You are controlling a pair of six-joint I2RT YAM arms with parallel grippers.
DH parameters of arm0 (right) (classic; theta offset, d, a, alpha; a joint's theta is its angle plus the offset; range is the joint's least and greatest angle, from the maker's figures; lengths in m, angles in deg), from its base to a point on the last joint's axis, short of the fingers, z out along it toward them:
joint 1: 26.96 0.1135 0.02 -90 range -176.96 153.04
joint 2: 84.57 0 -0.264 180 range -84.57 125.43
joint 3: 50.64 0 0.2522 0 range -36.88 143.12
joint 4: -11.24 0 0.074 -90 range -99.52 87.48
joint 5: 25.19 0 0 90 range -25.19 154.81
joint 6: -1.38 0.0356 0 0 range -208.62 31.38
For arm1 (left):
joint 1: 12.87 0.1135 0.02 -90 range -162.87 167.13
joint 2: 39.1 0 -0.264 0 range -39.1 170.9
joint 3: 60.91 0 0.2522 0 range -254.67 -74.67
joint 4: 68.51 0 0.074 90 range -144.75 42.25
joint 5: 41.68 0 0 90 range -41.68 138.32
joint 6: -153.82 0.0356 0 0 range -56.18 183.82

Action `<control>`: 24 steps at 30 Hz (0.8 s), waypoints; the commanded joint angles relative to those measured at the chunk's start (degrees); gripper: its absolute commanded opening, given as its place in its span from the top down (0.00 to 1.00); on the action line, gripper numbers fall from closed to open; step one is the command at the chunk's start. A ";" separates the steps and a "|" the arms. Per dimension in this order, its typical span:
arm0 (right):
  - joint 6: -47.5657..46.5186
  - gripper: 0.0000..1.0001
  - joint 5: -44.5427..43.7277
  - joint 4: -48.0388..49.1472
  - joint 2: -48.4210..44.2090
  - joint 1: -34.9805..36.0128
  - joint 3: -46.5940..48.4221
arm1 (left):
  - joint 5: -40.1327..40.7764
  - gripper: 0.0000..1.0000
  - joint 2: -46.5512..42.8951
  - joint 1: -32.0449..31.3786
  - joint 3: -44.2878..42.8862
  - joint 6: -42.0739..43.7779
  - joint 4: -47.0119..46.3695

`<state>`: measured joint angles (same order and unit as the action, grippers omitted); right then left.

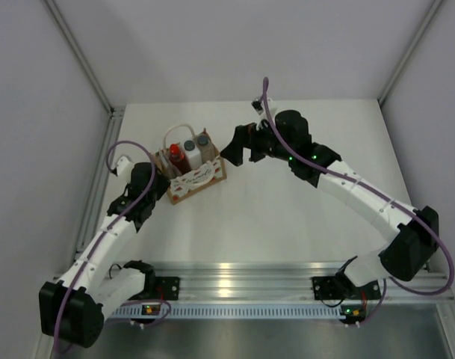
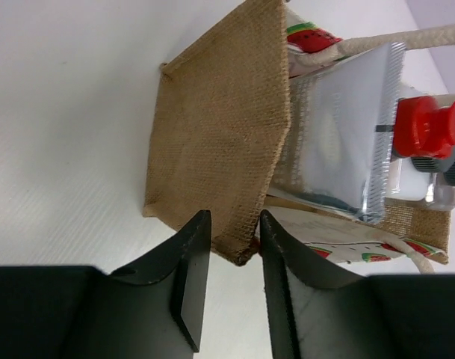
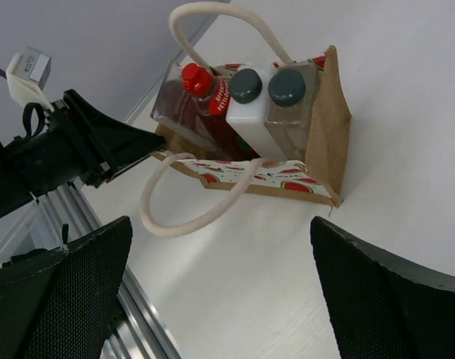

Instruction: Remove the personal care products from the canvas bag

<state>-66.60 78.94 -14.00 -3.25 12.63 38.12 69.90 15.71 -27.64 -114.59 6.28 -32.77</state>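
The canvas bag (image 1: 196,179) stands upright at the table's left centre, tan with a watermelon print (image 3: 279,179) and white loop handles (image 3: 190,217). Inside it stand the red bottle (image 3: 201,86), the white bottle with a grey cap (image 3: 246,86) and the pale dark-capped bottle (image 3: 287,87). The flat silvery tube (image 2: 347,134) lies against the bag's left wall. My left gripper (image 2: 234,232) is nearly closed, pinching the bag's (image 2: 220,134) lower left corner. My right gripper (image 3: 220,284) hangs wide open just right of the bag (image 3: 332,127), nothing between its fingers.
An aluminium rail (image 1: 234,273) runs along the near table edge by the arm bases. Grey walls (image 1: 33,149) enclose the white table (image 1: 302,224) on three sides. The left arm (image 3: 70,153) sits close to the bag's left side in the right wrist view.
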 commanded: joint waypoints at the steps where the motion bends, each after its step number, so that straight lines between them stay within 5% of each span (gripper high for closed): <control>1: -3.91 0.01 1.17 1.29 3.31 4.08 8.73 | 0.30 0.64 -0.05 0.09 1.25 -0.29 -3.61; 2: -4.18 0.01 0.47 0.94 4.36 4.70 9.89 | 0.39 0.74 -0.22 0.09 1.51 -0.47 -3.70; 5: -5.58 0.02 -1.99 0.15 9.20 7.33 14.81 | 0.74 0.78 -0.93 0.17 2.21 -0.64 -3.61; 9: -7.60 0.06 -6.82 -3.18 18.58 10.58 23.42 | 1.53 1.00 -2.50 0.17 3.88 -2.05 -3.70; 16: -10.60 0.27 -13.16 -10.48 32.49 15.16 41.17 | 1.62 1.00 -4.35 0.09 6.69 -5.12 -4.05; 24: -10.60 0.49 -15.97 -11.01 39.52 17.62 47.25 | 1.97 1.00 -6.47 0.09 8.02 -6.62 -4.83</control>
<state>-76.54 65.24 -24.12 35.48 28.74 80.43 69.82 10.31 -27.66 -108.05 0.84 -38.87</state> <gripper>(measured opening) 0.542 0.152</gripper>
